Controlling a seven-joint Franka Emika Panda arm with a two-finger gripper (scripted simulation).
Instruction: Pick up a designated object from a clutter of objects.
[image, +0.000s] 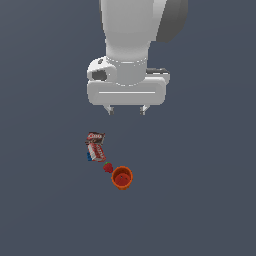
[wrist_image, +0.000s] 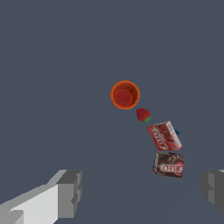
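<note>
five small items sit clustered on plain dark grey floor.

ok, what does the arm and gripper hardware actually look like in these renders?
White, glossy Panda arm with a rounded wrist and a dark grey section behind it. The gripper has a wide white boxy body with a thin horizontal groove and a dark recess on one side. Its fingers are short, grey and blocky. No cables or markings visible.

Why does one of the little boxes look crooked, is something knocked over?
Nothing looks spilled or broken. The red box lies tilted beside the darker box, just loosely scattered. The cup stands upright with the strawberry next to it. The gripper hangs open above them.
</note>
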